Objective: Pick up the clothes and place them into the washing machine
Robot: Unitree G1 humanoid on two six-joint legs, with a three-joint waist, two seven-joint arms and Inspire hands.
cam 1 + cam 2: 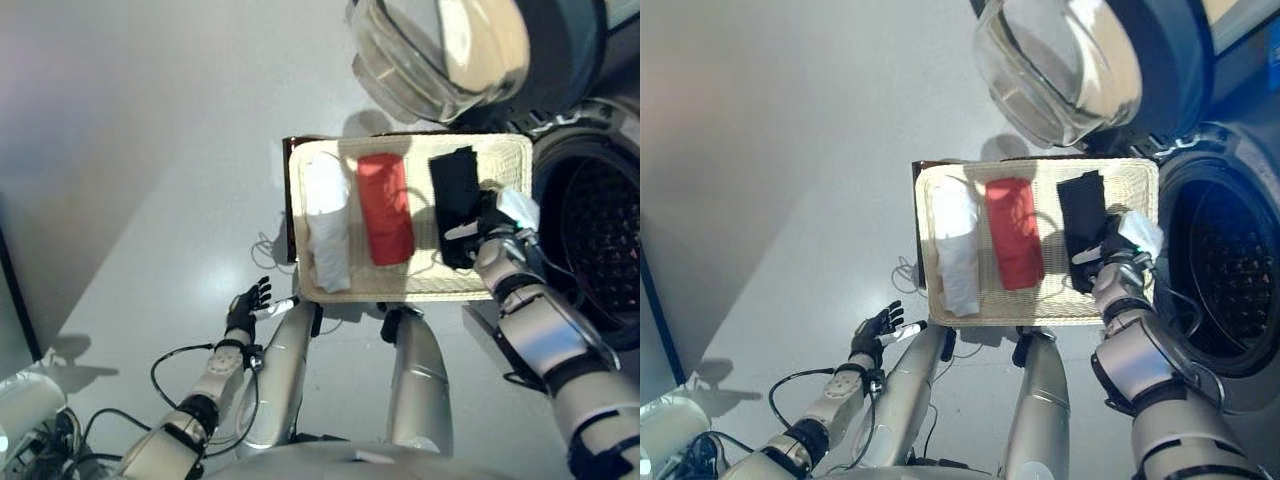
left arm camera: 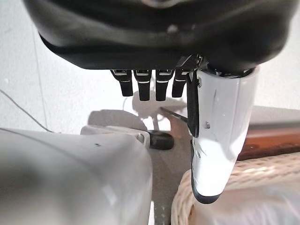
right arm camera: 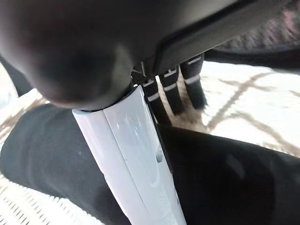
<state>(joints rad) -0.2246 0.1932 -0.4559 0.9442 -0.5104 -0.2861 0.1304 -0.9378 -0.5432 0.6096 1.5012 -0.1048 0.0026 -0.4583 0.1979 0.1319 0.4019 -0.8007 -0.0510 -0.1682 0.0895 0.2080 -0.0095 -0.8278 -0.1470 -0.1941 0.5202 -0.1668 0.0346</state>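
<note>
A: What is seen in the left eye view?

B: A woven basket (image 1: pixel 405 287) is seen in the middle of the frame. Three rolled clothes lie in it side by side: a white cloth (image 1: pixel 328 222), a red cloth (image 1: pixel 385 208) and a black cloth (image 1: pixel 455 195). The washing machine (image 1: pixel 585 240) is seen at the right edge, with its round door (image 1: pixel 440 50) swung open at the top. The right hand (image 1: pixel 478 232) is laid on the black cloth. The left hand (image 1: pixel 246 305) is held low at the lower left, over the floor (image 1: pixel 130 200), with nothing in it.

A: And the right eye view?

B: The same things are shown, in the same order.

A: The left wrist view?

B: The left hand's fingers (image 2: pixel 140 84) are kept loose and nothing is held. The basket's rim is seen in the lower right corner.

A: The right wrist view?

B: The fingers (image 3: pixel 171 89) are stretched out beside the black cloth, and the white thumb (image 3: pixel 133 154) is laid on it. The cloth is touched but not clenched.
</note>
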